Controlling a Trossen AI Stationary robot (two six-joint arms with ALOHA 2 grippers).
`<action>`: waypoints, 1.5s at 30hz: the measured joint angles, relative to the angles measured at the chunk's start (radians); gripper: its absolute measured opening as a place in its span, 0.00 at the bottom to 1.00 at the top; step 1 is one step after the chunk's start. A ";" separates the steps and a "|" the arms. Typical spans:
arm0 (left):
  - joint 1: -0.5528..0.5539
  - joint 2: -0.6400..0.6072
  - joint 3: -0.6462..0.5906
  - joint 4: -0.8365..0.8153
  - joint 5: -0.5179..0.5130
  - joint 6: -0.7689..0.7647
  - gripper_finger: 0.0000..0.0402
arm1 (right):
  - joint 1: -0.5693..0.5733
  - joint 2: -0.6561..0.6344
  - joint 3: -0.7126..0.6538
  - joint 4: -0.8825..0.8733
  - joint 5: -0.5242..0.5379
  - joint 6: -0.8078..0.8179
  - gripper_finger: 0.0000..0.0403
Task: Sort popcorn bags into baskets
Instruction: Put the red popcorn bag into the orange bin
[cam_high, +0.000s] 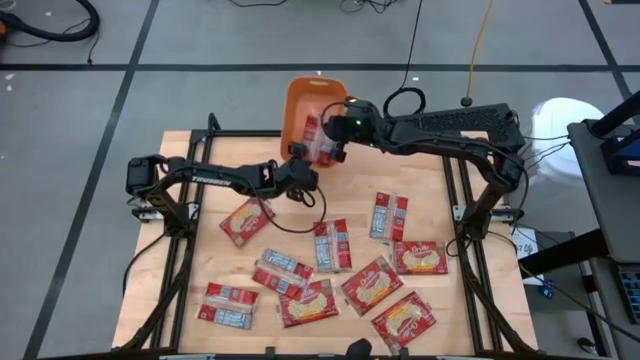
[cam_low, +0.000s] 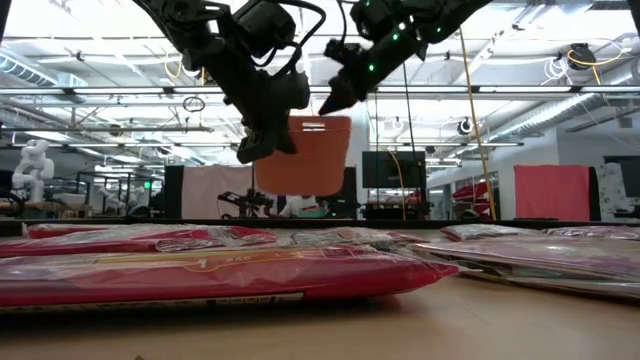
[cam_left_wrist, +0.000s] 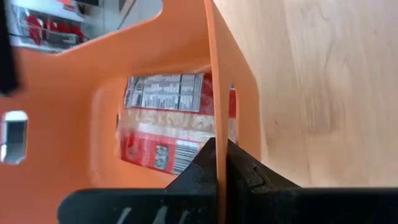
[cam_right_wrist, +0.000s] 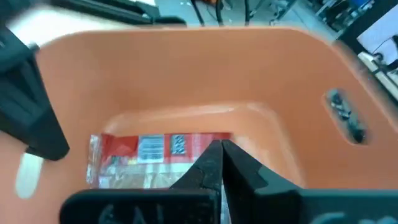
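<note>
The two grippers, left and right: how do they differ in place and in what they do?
The left gripper is shut on the wall of the orange plastic basket; the right gripper is shut on nothing. The left one is at the basket's rim; the right one points down inside it, above a red popcorn bag. Both are dark and closed.

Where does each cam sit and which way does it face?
High: overhead, straight down on the table; both arms, orange basket, loose popcorn bags.
Low: table height, level into the room; the arms come from above at the basket.
Left wrist: left gripper shut on the basket wall.
Right wrist: shut right gripper over a bag in the basket.
Both wrist views share that bag.
</note>
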 joint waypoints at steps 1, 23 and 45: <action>0.002 0.000 0.000 -0.003 0.008 -0.012 0.01 | 0.000 -0.009 0.000 0.000 0.000 -0.001 0.00; -0.045 0.000 0.000 0.110 -0.274 0.404 0.00 | 0.027 0.059 0.000 0.180 0.310 -0.334 0.44; -0.066 0.009 -0.002 0.232 -0.328 0.724 0.00 | -0.063 0.136 0.002 0.224 0.131 -0.224 0.39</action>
